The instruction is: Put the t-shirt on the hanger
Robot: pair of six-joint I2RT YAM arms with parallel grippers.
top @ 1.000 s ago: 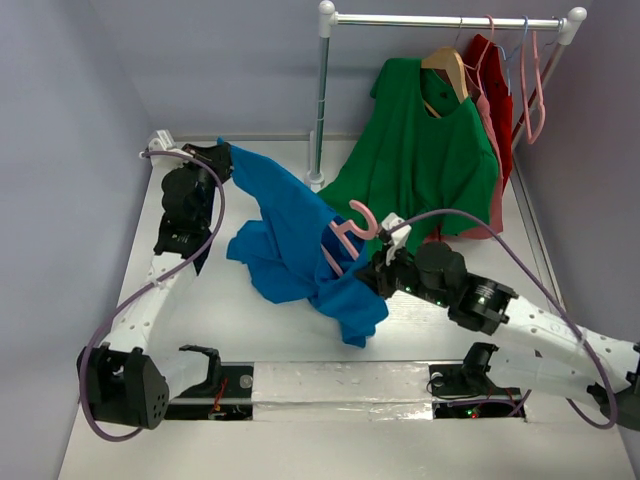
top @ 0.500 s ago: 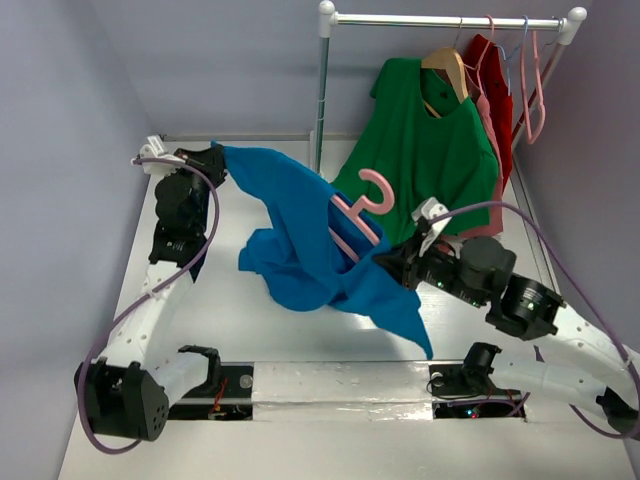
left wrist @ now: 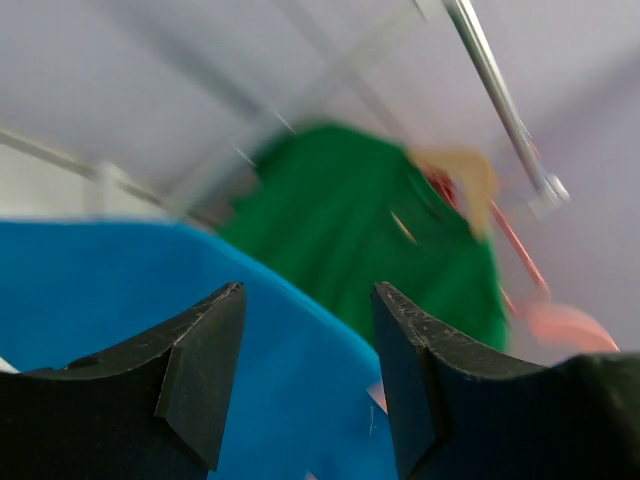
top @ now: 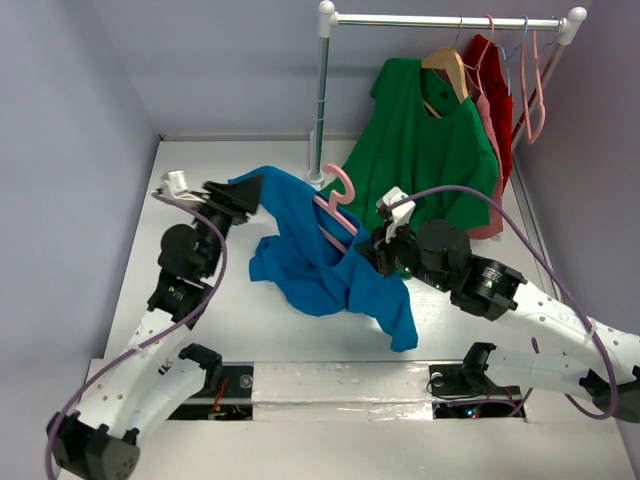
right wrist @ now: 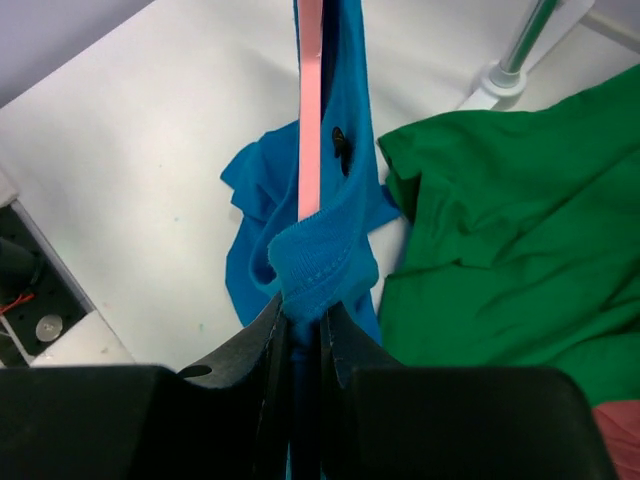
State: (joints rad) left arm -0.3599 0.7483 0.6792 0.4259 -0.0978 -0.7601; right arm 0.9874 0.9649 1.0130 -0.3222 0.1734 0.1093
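Observation:
The bright blue t-shirt [top: 305,262] hangs in a bunch from the light pink hanger [top: 340,186], its lower part trailing on the table. My right gripper [top: 368,254] is shut on a fold of the t-shirt's ribbed edge [right wrist: 322,262], and the hanger's arm [right wrist: 310,120] rises straight out of that fold. My left gripper [top: 250,190] is at the t-shirt's upper left edge. In the left wrist view its jaws [left wrist: 308,300] stand apart, with the blue cloth [left wrist: 110,290] showing beyond them and nothing pinched.
A clothes rail [top: 440,20] on a white pole [top: 322,100] stands at the back. On it hang a green t-shirt [top: 420,160] on a wooden hanger [top: 447,65], red and salmon shirts [top: 497,95] and bare pink hangers [top: 535,90]. The green shirt's hem lies just right of my right gripper.
My left gripper has opened, let go of the t-shirt's edge and swung nearer. The right gripper has lifted the hanger and t-shirt, and the cloth has sagged.

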